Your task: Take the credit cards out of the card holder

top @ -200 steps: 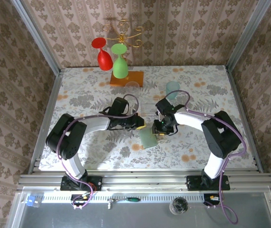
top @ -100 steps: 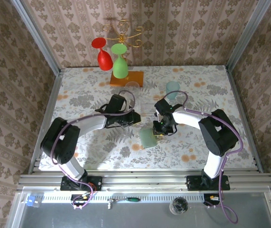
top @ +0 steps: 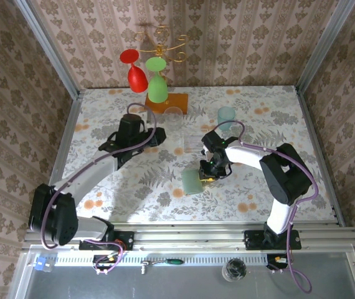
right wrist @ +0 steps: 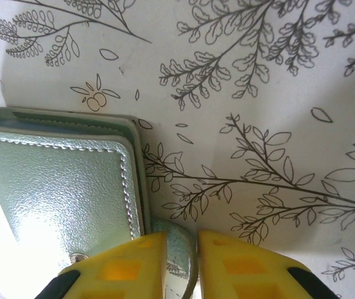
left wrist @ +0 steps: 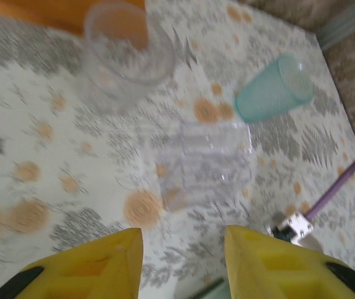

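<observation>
Just toward 6 o'clock from the floral-patterned table's (top: 103,118) middle lies the pale grey-green stitched folding card holder (top: 192,182). I judge it light, limp and slick. Right gripper (right wrist: 180,242) is slightly open at its thin 3 o'clock flap, the best hold. Left gripper (left wrist: 182,240) stands spread, empty.

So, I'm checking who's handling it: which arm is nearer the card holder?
Right. The right arm's fingers are slightly open at the card holder's edge; the left arm's fingers hang open farther back and left, facing a clear cup.
</observation>
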Robot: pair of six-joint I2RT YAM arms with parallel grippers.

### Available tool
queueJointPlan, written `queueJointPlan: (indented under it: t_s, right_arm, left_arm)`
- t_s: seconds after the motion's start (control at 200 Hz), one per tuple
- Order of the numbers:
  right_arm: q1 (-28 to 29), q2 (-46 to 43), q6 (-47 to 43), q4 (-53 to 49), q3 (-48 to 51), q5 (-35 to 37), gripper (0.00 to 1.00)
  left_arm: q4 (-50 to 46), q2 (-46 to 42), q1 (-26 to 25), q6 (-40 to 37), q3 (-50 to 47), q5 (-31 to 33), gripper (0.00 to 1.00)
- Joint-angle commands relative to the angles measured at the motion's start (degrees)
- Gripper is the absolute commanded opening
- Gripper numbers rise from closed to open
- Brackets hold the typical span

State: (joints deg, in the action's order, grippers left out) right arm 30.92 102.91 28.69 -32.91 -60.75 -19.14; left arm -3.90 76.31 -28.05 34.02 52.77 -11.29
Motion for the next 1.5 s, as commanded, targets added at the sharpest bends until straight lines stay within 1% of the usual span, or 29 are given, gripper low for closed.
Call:
queueJointPlan:
  t_s: [0.0, 0.08, 0.165, 0.245, 0.33, 0.445, 0.525, 0.625, 0.71, 0.78, 0.83, 0.85, 0.865, 1.0, 1.07, 1.14, 1.205, 1.28, 1.385, 1.495]
  right_arm:
    - [0.55, -0.78, 0.79, -2.36, -1.67, -0.82, 0.22]
    - [0.55, -0.33, 1.57, -1.50, -1.52, -0.96, 0.22]
    - [0.74, 0.09, 2.82, 0.36, -0.91, -1.64, 0.21]
    - [0.89, 0.32, 4.18, 1.79, -0.31, -2.30, 0.20]
    - [1.12, 0.68, 5.23, 3.51, 0.01, -2.48, 0.18]
    - [1.42, 0.90, 6.09, 4.12, 0.13, -1.68, 0.14]
    - [1.51, 0.59, 6.64, 4.80, 0.41, -1.08, 0.10]
    - [1.52, 0.10, 6.91, 5.26, 0.63, -0.49, 0.06]
    - [1.51, -0.40, 7.08, 5.47, 0.89, 0.01, 0.02]
    - [1.51, -0.74, 7.22, 5.62, 0.89, 0.78, 0.01]
    - [1.51, -0.95, 7.41, 5.70, 0.78, 1.22, 0.00]
    - [1.51, -0.98, 7.51, 5.81, 0.73, 1.45, 0.00]
    - [1.51, -1.07, 7.57, 5.81, 0.65, 1.59, 0.00]
    - [1.51, -2.04, 9.33, 7.23, 0.47, 2.83, 0.00]
    - [1.43, -2.48, 10.25, 8.33, 0.44, 3.16, 0.00]
    - [1.14, -2.75, 10.92, 8.98, 0.07, 3.47, 0.00]
    - [0.95, -3.35, 11.16, 9.38, -0.16, 3.93, 0.00]
    - [0.34, -4.10, 11.56, 9.60, -0.38, 4.43, 0.00]
    - [-0.73, -5.75, 11.99, 9.61, -0.46, 5.01, 0.00]
    - [-1.69, -7.58, 12.05, 8.79, -0.74, 6.81, 0.00]
  left_arm:
    - [1.11, -2.21, 3.87, -3.60, -0.23, 1.48, 0.45]
    - [2.87, -2.24, 6.77, -3.38, -0.40, -2.54, 0.50]
    - [4.40, -1.83, 9.66, -1.83, -0.65, -6.33, 0.51]
    - [3.97, -1.83, 11.33, -1.72, -0.23, -7.73, 0.52]
    - [0.69, -1.96, 11.87, -4.90, 1.39, -7.17, 0.54]
    - [-5.16, -2.51, 11.88, -11.59, 3.82, -4.09, 0.55]
    - [-7.65, -3.59, 11.88, -16.02, 4.80, -1.91, 0.56]
    - [-10.20, -4.50, 11.96, -21.44, 6.46, 1.05, 0.63]
    - [-11.30, -4.51, 12.43, -24.89, 8.21, 1.70, 0.75]
    - [-9.35, -4.33, 14.50, -24.84, 8.25, -2.11, 0.86]
    - [-7.19, -4.20, 16.54, -23.20, 7.52, -5.67, 0.94]
    - [-6.27, -4.09, 17.44, -22.46, 7.18, -6.78, 0.99]
    - [-5.57, -4.00, 18.09, -21.85, 6.93, -8.05, 1.00]
    - [0.48, -2.48, 22.47, -16.24, 4.68, -16.29, 1.00]
    - [3.01, -1.67, 23.31, -14.90, 4.04, -19.93, 1.00]
    - [4.13, -1.18, 23.30, -14.75, 3.89, -21.62, 1.00]
    - [3.57, -0.87, 22.92, -14.90, 4.18, -21.48, 1.00]
    - [0.51, -0.34, 22.37, -16.29, 5.73, -20.77, 0.99]
    - [-2.25, -0.02, 21.99, -17.62, 7.12, -18.96, 0.91]
    - [-4.68, -1.34, 19.81, -20.76, 7.74, -13.35, 0.91]
